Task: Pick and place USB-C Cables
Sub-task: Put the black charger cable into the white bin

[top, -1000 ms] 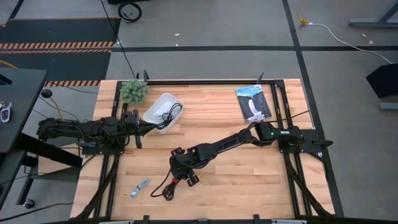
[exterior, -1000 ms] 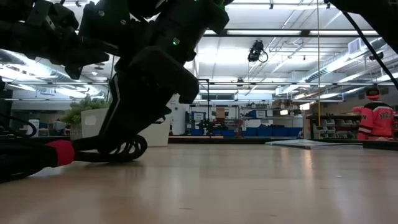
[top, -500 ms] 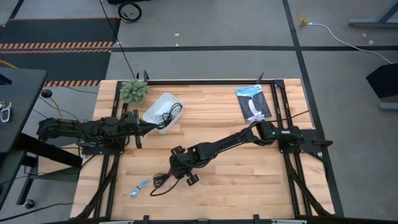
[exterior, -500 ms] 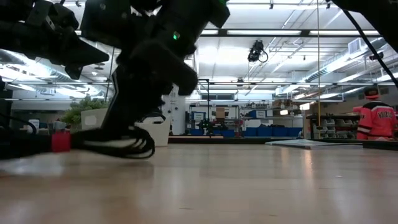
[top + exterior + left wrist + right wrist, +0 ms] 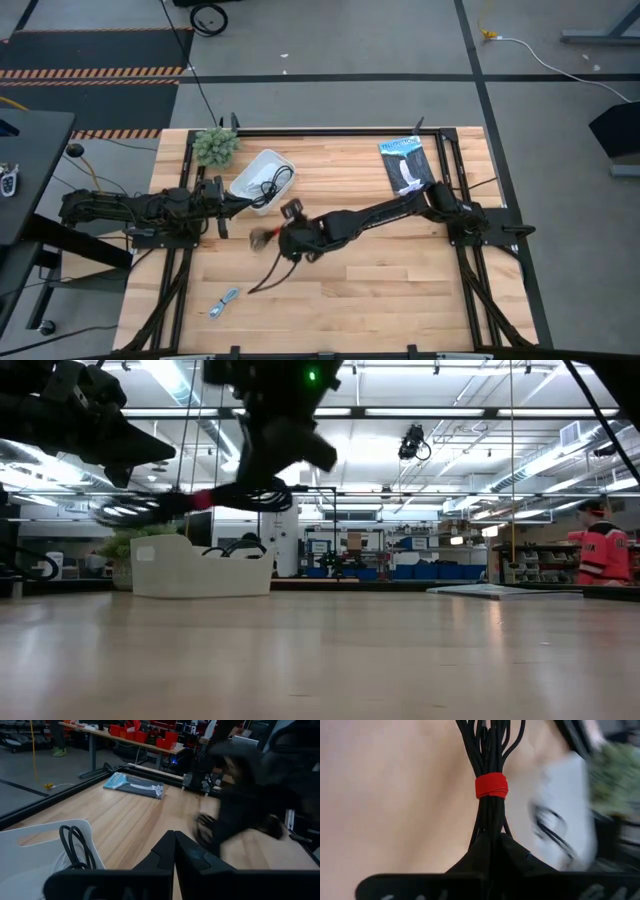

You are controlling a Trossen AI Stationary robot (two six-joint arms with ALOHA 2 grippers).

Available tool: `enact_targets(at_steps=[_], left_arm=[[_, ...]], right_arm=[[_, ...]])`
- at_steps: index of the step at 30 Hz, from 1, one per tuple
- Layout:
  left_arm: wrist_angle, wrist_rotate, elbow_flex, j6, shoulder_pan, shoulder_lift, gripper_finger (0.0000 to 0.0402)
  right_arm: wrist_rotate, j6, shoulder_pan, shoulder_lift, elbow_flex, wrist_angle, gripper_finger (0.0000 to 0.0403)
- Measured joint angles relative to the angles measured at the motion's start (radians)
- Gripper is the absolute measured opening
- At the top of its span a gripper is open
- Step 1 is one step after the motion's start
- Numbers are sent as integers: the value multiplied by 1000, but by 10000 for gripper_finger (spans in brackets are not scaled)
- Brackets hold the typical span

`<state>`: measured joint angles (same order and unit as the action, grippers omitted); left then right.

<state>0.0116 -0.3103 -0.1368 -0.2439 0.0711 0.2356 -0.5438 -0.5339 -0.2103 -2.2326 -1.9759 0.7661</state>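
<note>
My right gripper (image 5: 281, 239) is shut on the black bundle with the red tie (image 5: 491, 786) and holds it in the air over the table's middle, short of the white bin (image 5: 262, 180). A thin black coil (image 5: 77, 845) lies inside that bin. The short light blue cable (image 5: 225, 302) lies flat on the table near the front left. My left gripper (image 5: 243, 203) hovers shut beside the bin's near side. The white coil is hidden or out of view. My right gripper pinches the bundle's gathered strands (image 5: 490, 826) between its two fingers, just behind the red tie. The fingers lie along the bundle and point roughly toward the table's left. The bundle (image 5: 205, 500) sticks out past the fingertips, lifted clear, with a loose strand (image 5: 265, 280) trailing toward the near edge.
A small green plant (image 5: 215, 147) stands at the far left corner behind the bin. The flat blue-and-black packet (image 5: 407, 165) lies at the far right. Black frame rails (image 5: 185, 270) run along the table's sides.
My right gripper has shut on the black bundle near the front of the table, then risen and gone toward the far edge and the bin. The bundle, which lay on the wood, is now lifted clear and points leftward.
</note>
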Motion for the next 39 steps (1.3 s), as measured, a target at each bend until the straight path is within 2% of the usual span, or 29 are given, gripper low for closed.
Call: enact_targets(at_steps=[5, 9, 15, 20, 28, 33, 39], left_arm=[[0, 0, 0, 0, 0, 0, 11], [0, 0, 0, 0, 0, 0, 11], [0, 0, 0, 0, 0, 0, 11], [0, 0, 0, 0, 0, 0, 11], [0, 0, 0, 0, 0, 0, 11], [3, 0, 0, 0, 0, 0, 11], [-3, -1, 0, 0, 0, 4, 11]], right_arm=[[-212, -66, 51, 2, 0, 31, 27], [-240, -105, 90, 16, 0, 24, 25], [-193, -319, 150, 23, 1, -65, 25], [-128, -553, 223, 23, 25, -217, 19], [104, -822, 312, -3, 55, -400, 32], [182, -827, 360, -44, 54, -452, 48], [243, -800, 375, -62, 55, -478, 96]])
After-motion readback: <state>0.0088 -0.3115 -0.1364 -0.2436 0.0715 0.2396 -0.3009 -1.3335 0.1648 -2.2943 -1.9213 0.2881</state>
